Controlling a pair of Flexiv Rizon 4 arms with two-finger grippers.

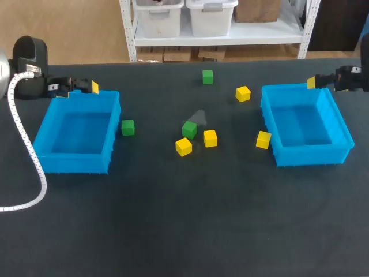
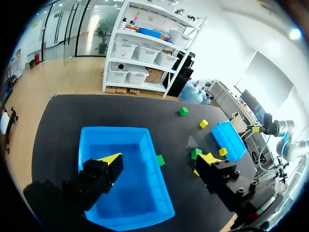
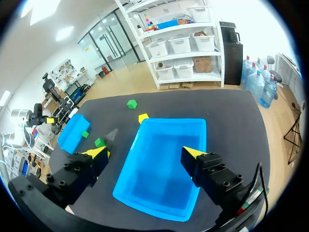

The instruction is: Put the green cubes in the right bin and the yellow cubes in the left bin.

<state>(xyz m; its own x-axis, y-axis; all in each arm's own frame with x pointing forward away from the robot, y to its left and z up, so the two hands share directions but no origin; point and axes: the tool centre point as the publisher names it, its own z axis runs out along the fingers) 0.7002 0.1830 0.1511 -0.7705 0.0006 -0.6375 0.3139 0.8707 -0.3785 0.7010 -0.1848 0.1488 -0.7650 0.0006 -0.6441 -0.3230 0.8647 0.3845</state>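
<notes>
Three green cubes lie on the black table: one at the back [image 1: 207, 76], one beside the left bin [image 1: 128, 127], one mid-table [image 1: 189, 129]. Several yellow cubes lie around the middle, among them one [image 1: 243, 93] at the back and one [image 1: 263, 139] against the right bin. Both blue bins, left [image 1: 40, 138] and right [image 1: 340, 124], hold nothing. My left gripper [image 1: 86, 86] hangs open over the left bin's back edge [image 2: 116, 131]. Over the right bin's back rim [image 3: 171, 121], my right gripper [image 1: 314, 82] is open too. Neither holds anything.
The white cable [image 1: 26, 144] of my left arm loops over the table left of the left bin. The front half of the table is bare black cloth.
</notes>
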